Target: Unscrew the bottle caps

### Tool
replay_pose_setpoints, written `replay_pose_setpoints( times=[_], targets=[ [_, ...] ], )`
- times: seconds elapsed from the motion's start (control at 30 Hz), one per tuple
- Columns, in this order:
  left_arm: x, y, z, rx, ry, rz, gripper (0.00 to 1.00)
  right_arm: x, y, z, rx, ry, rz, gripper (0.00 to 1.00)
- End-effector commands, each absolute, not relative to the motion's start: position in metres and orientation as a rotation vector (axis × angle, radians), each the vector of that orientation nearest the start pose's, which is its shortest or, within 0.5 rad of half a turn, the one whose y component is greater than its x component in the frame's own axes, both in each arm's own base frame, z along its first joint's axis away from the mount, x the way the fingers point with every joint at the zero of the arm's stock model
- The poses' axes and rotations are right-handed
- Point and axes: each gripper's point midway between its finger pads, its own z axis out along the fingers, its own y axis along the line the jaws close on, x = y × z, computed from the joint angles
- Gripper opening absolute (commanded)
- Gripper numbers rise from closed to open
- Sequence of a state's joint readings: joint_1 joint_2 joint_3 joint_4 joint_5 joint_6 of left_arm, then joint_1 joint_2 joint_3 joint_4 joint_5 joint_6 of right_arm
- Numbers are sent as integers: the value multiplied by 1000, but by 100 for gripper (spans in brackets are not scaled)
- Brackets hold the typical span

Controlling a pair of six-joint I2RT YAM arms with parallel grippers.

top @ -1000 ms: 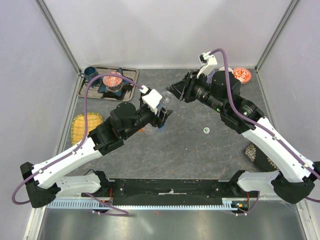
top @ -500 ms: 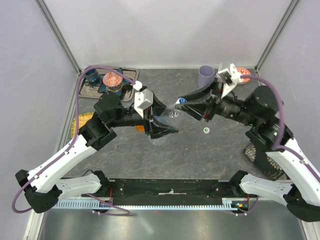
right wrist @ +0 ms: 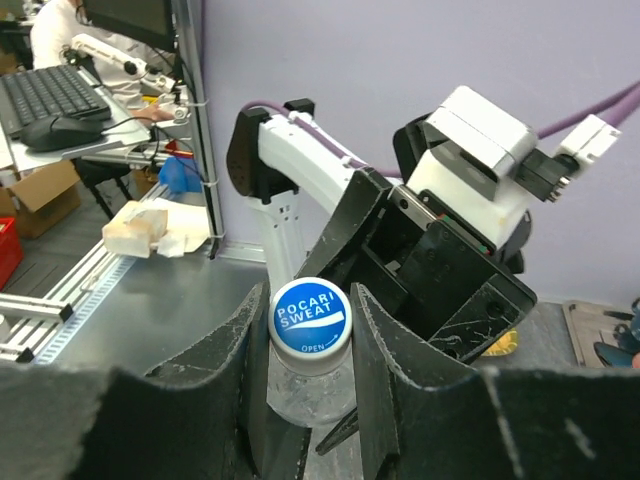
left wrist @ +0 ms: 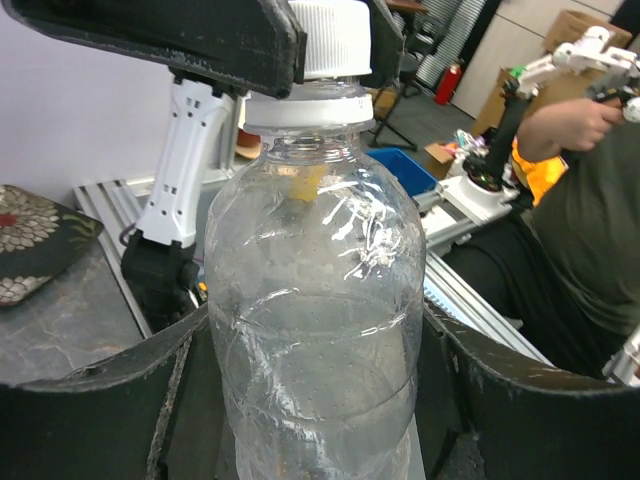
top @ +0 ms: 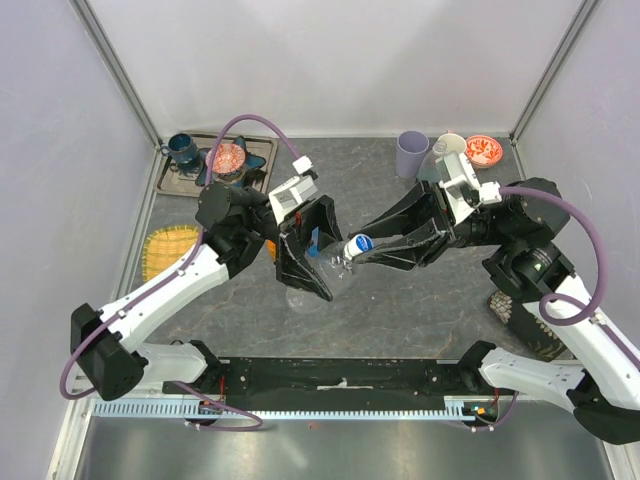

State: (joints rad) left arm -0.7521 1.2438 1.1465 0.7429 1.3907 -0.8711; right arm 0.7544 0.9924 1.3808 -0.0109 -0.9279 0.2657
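Both arms meet over the middle of the grey table (top: pixel 420 290). The left arm reaches in from the near left, and its left gripper (top: pixel 318 262) clamps its black fingers (left wrist: pixel 100 420) around the body of a clear bottle (left wrist: pixel 315 330), which is held tilted off the tabletop. The right arm bends in from the right, and its right gripper (top: pixel 362 250) has its fingers (right wrist: pixel 225 350) closed narrowly against both sides of the bottle's white Pocari Sweat cap (right wrist: pixel 310 317). A lilac cup (top: pixel 412 153) stands well apart at the back.
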Motion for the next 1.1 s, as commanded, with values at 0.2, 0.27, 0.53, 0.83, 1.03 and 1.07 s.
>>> replay_pose_setpoints(
  times=[0.2,0.27,0.53,0.83,1.03,1.07],
  targets=[
    [72,-303,432,1491,984,-1878,29,43,273,489,-1330,912,1587,4],
    [73,-302,431,1486,1006,-1879,29,45,273,491,-1313,927,1583,16],
    [74,-302,427,1488,1008,-1836,31,54,272,510,-1205,953,1538,43],
    [74,-302,420,1488,1035,-1817,31,70,275,518,-1129,1024,1485,57],
    [77,-303,417,1478,1040,-1792,31,96,279,525,-1013,1096,1400,78],
    [78,-304,417,1475,1043,-1787,31,99,279,525,-996,1120,1388,79]
  ],
)
